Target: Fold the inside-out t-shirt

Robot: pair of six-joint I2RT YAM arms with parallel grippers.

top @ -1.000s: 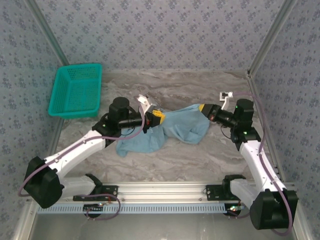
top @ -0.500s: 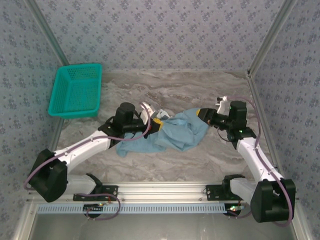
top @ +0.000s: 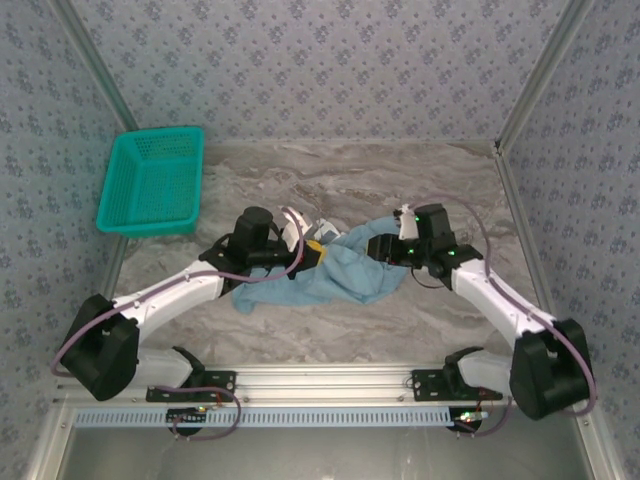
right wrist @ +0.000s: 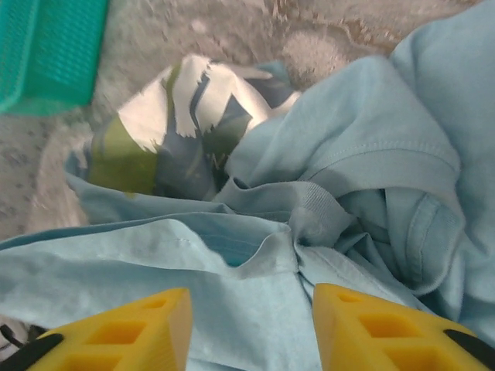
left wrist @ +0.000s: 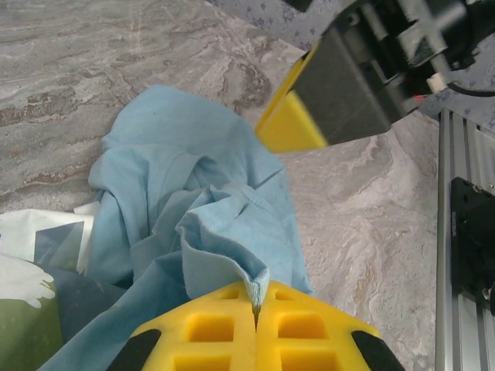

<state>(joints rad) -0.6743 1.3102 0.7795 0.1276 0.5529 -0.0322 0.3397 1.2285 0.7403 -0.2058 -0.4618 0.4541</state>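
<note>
Crumpled shirt (top: 345, 272) on the table (top: 400, 180), between both arms.
The left gripper (left wrist: 257, 297) pinches a shirt fold, likely anchoring it; the right gripper (right wrist: 251, 309) hovers over the bunched cloth, fingers spread, seemingly choosing a hold.

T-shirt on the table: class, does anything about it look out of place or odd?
The t-shirt lies bunched in a heap, not flat, and a white, green and dark printed patch shows among its blue folds. The left end effector pinches one fold.

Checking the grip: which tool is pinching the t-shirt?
The left tool, shut on a fold of the t-shirt; the right tool stands open, nothing between its yellow tips.
</note>
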